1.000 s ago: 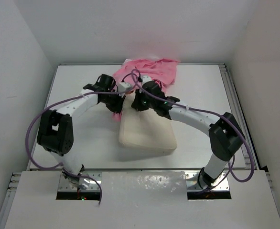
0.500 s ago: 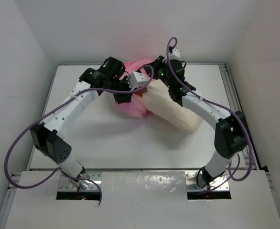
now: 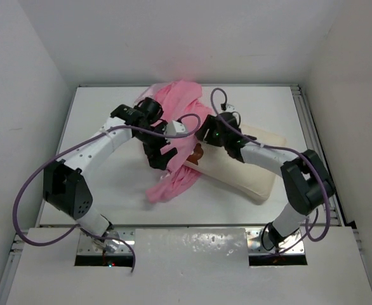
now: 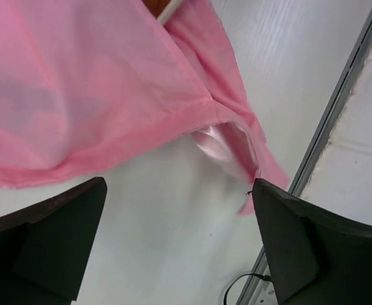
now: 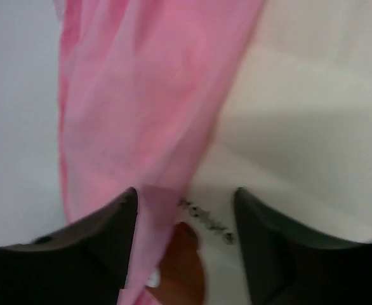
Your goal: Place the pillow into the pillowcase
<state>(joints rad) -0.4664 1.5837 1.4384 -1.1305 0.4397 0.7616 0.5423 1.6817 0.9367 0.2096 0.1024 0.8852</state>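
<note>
The pink pillowcase lies crumpled from the table's back middle down toward the front, over the left end of the cream pillow. The pillow rests slantwise on the table at the right, its brown mark showing by the pink edge. My left gripper is wide open beside the fabric; in the left wrist view the left gripper holds nothing, and the pillowcase lies beyond the fingertips. My right gripper is open over the pillow, with the pillowcase edge and the brown mark between its fingers.
The white table is boxed in by white walls on three sides. A metal rail runs along its right edge, and another rail shows in the left wrist view. Purple cables loop off both arms.
Both grippers have gone from shut to open. The pillow has dropped back toward the right front, and the pillowcase has spilled forward over its left end.
</note>
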